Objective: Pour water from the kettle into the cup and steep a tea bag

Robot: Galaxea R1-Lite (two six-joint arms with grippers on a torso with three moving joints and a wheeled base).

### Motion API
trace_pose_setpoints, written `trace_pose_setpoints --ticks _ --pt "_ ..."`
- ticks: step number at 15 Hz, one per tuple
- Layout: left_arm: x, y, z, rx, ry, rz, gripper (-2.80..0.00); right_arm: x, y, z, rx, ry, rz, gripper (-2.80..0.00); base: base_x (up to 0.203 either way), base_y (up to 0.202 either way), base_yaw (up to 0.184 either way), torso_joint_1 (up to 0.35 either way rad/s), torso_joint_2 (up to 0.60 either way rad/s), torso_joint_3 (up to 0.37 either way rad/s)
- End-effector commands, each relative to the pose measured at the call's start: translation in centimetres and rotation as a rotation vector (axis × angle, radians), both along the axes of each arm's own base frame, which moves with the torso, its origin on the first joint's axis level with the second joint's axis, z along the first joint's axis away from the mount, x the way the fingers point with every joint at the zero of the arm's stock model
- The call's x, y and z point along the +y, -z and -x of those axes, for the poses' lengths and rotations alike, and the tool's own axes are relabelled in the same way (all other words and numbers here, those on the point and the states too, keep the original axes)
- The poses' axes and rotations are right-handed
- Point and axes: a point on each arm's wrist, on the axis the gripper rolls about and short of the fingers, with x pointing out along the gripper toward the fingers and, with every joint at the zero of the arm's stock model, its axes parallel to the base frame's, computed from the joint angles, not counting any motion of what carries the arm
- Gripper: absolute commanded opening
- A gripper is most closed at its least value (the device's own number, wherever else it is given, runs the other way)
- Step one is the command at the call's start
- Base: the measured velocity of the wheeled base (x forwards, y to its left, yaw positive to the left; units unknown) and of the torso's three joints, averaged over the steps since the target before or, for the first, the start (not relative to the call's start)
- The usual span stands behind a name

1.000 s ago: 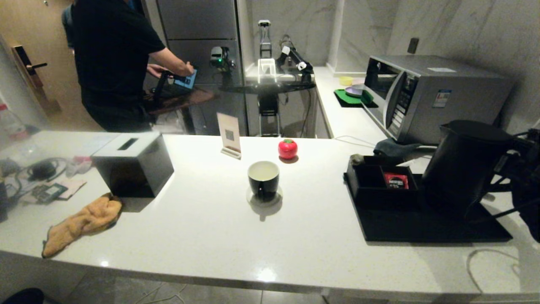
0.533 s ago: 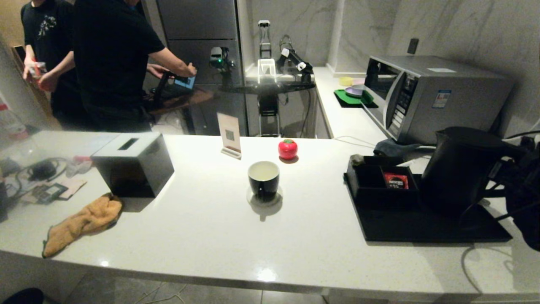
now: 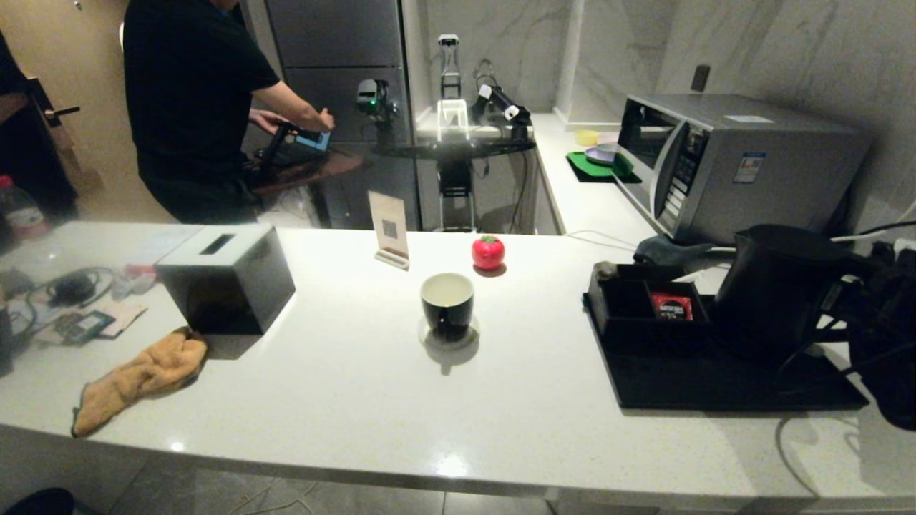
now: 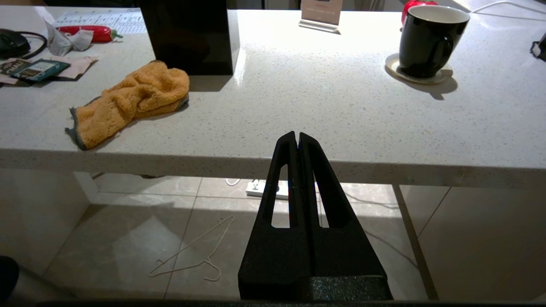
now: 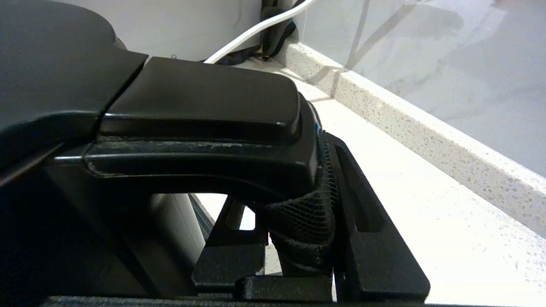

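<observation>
The matte black kettle (image 3: 776, 293) stands upright over the right part of the black tray (image 3: 715, 390). My right gripper (image 3: 855, 293) is shut on its loop handle (image 5: 200, 106), which sits gripped between the fingers (image 5: 371, 221) in the right wrist view. The glossy black cup (image 3: 446, 304) with a white inside rests on a small coaster at mid-counter, well left of the kettle; it also shows as the cup (image 4: 428, 40). Its inside looks pale, and I cannot tell whether it holds water. My left gripper (image 4: 297, 136) is shut and empty, parked above counter height, just off the front edge.
A low black compartment box (image 3: 630, 300) holding a red packet (image 3: 671, 306) sits on the tray's left. Behind are a microwave (image 3: 737, 161), a red tomato-shaped object (image 3: 488, 252) and a sign card (image 3: 388, 227). A dark tissue box (image 3: 225, 279) and an orange cloth (image 3: 139, 375) lie left.
The kettle has come down toward the tray in my right gripper. A second person showed at the back left and is now only partly in view. The cup and left arm have not moved.
</observation>
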Motion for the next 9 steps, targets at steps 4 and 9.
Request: trace_pose_setpoints --ticks 4,9 --pt "0.0 0.0 -0.01 0.001 0.0 0.001 -2.8 -0.07 0.59 -0.22 -0.003 0.002 0.001 -2.8 0.0 0.0 0.0 0.0 0.0 0.0" --pt "0.0 0.0 0.0 0.0 0.0 0.001 -2.8 -0.08 0.95 -0.25 0.009 0.003 0.0 -2.8 0.0 0.0 0.0 0.0 0.0 0.0"
